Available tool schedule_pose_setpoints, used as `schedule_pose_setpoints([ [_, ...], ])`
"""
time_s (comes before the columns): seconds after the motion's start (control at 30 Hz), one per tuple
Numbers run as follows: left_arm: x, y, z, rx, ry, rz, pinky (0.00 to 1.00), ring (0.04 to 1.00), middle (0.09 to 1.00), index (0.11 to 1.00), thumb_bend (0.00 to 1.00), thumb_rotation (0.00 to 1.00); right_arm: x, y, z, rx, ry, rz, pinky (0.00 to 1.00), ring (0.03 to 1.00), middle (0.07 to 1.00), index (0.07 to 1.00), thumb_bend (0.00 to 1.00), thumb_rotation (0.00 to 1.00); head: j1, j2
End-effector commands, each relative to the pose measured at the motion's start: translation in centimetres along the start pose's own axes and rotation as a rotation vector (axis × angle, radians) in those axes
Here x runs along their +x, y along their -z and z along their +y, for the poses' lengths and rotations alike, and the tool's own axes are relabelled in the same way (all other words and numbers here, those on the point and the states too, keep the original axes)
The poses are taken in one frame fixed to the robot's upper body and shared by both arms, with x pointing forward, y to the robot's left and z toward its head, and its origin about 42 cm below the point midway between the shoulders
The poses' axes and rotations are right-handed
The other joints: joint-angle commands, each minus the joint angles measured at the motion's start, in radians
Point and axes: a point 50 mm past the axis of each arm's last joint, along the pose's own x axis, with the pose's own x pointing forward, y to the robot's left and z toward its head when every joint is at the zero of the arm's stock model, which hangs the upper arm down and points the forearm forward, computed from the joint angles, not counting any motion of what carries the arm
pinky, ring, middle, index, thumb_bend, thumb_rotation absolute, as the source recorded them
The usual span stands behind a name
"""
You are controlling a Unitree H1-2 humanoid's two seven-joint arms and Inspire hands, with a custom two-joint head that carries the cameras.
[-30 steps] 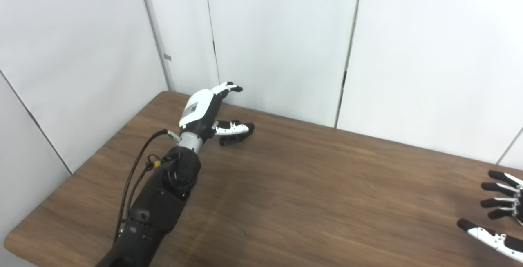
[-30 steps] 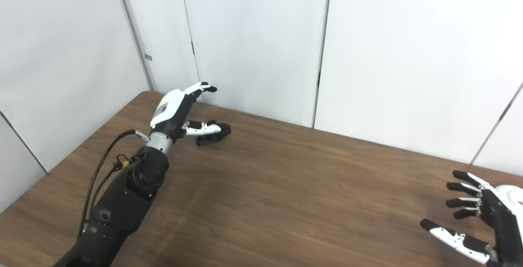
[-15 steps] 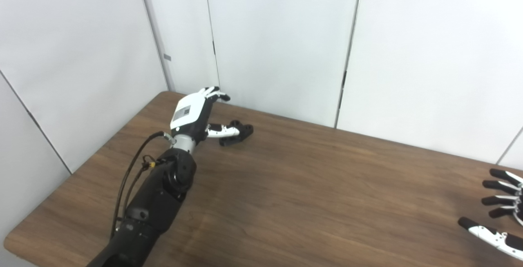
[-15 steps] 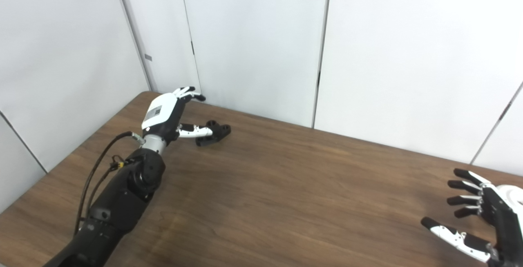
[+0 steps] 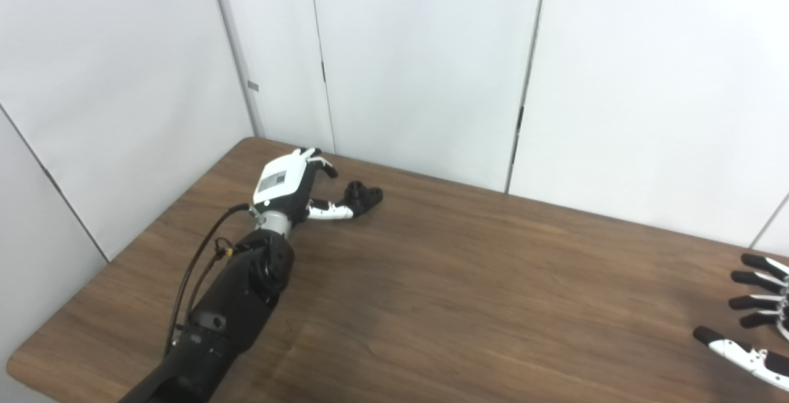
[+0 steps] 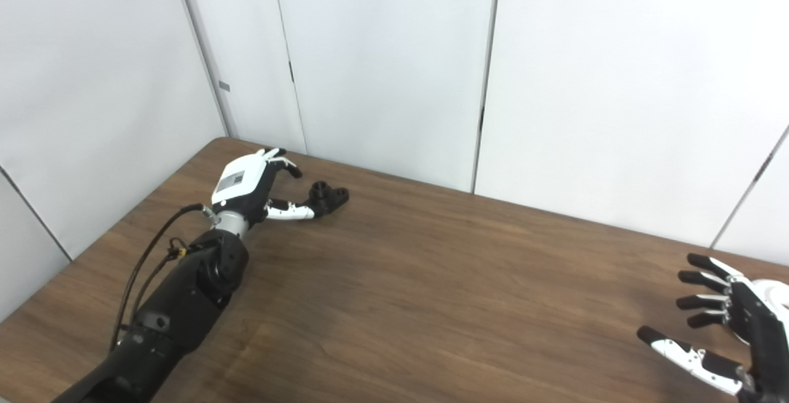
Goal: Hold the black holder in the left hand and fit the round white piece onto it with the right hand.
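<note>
One black holder (image 5: 363,196) is seen lying on the brown surface (image 5: 468,292) near its far left corner. The left robot hand (image 5: 290,181) is placed just beside it, fingers spread, thumb tip at the holder. The right robot hand (image 6: 733,335) is held spread, well apart, gripping nothing.

Left hand (image 5: 288,181) open beside black holder (image 5: 362,196) on table (image 5: 468,304); right hand (image 5: 759,335) spread.
</note>
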Motion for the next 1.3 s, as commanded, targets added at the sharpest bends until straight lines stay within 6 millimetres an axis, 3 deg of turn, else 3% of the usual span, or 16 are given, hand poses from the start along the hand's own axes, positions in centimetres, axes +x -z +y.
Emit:
schedule_pose_setpoints([
  [0.0,2.0,-0.8,2.6,0.029,-0.075,-0.036,0.81,0.971,0.936,0.652,1.00,0.44,1.1,-1.6,-1.1,-0.007,0.025,-0.079,0.46,0.576,0.709,0.771,0.60,0.00,0.001,0.001],
  [0.13,2.4,-0.8,1.6,0.042,-0.055,-0.025,0.80,0.970,0.932,0.643,1.00,0.48,1.0,-1.7,-0.9,-0.006,0.020,-0.074,0.46,0.578,0.714,0.777,0.59,0.00,-0.004,0.004],
  [0.37,3.3,-0.8,0.4,0.050,-0.041,-0.002,0.78,0.963,0.926,0.665,1.00,0.44,0.7,-1.6,-0.9,-0.006,0.016,-0.072,0.47,0.580,0.715,0.781,0.59,0.00,-0.006,0.009],
  [0.8,4.1,-1.2,-0.2,0.035,-0.038,0.007,0.81,0.961,0.918,0.664,1.00,0.42,0.4,-1.6,-0.9,-0.013,0.019,-0.075,0.46,0.574,0.716,0.776,0.59,0.00,-0.009,0.015],
  [1.13,4.7,-1.1,-1.1,0.016,-0.026,-0.004,0.78,0.956,0.914,0.636,0.95,0.28,0.1,-1.7,-1.1,-0.012,0.031,-0.059,0.45,0.566,0.712,0.776,0.59,0.00,-0.014,0.024],
  [1.27,4.5,-1.4,-1.4,-0.053,-0.015,-0.016,0.77,0.956,0.893,0.584,0.92,0.21,0.0,-1.9,-1.3,-0.016,0.036,-0.052,0.44,0.561,0.707,0.773,0.59,0.00,-0.014,0.026],
])
